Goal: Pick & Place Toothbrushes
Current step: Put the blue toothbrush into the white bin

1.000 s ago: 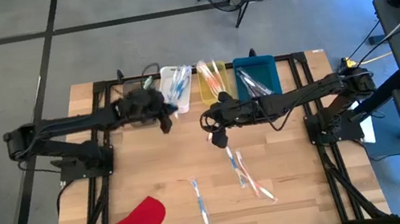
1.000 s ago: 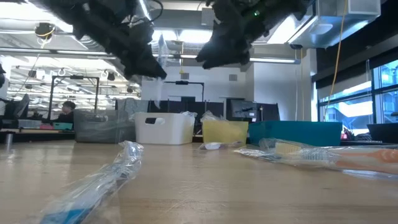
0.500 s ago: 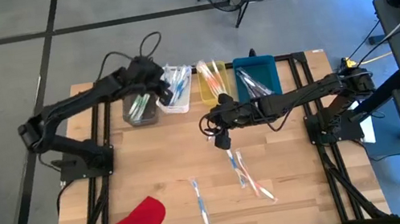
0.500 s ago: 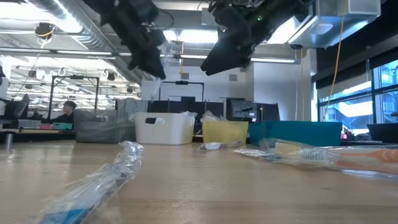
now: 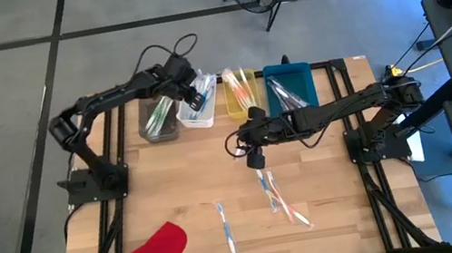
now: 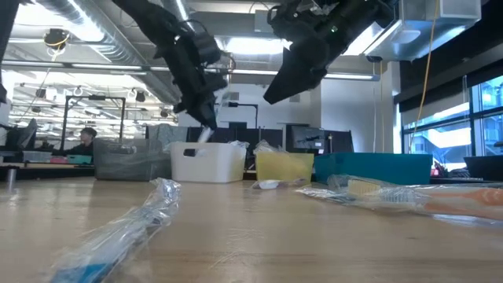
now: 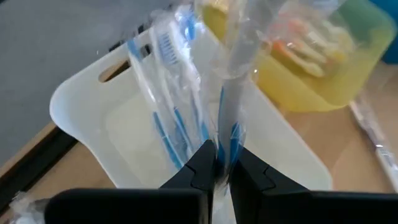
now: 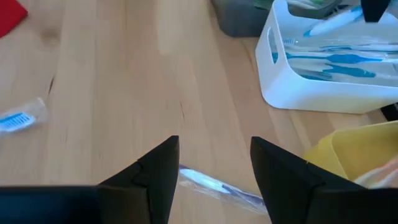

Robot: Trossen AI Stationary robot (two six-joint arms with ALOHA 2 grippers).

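My left gripper (image 5: 191,90) hangs over the white bin (image 5: 211,113) at the table's far side, shut on a clear-wrapped blue toothbrush (image 7: 231,93). More blue toothbrushes (image 7: 163,93) lie in that bin. My right gripper (image 5: 252,153) stands open above the table's middle. A wrapped toothbrush (image 8: 214,185) lies flat on the wood below its fingers, untouched. Three more wrapped toothbrushes (image 5: 227,229), (image 5: 265,188), (image 5: 291,209) lie on the near half of the table. My left gripper pinches the wrapped blue toothbrush near one end (image 7: 222,144) between its two fingers. The fingers (image 6: 198,110) slant down from above. The toothbrush runs on past the fingertips along their line, its free end (image 6: 207,134) down inside the white bin.
Along the far edge stand a grey bin (image 5: 158,121), the white bin, a yellow bin (image 5: 240,91) and a teal bin (image 5: 290,84), each holding toothbrushes. A flat red piece (image 5: 157,251) lies at the near left. Bare wood lies at the table's middle left.
My left gripper has swung from beside the grey bin toward the far edge and the right, ending over the white bin, and has tipped further downward, staying shut. My right gripper has stayed in place over the table's middle and turned a little.
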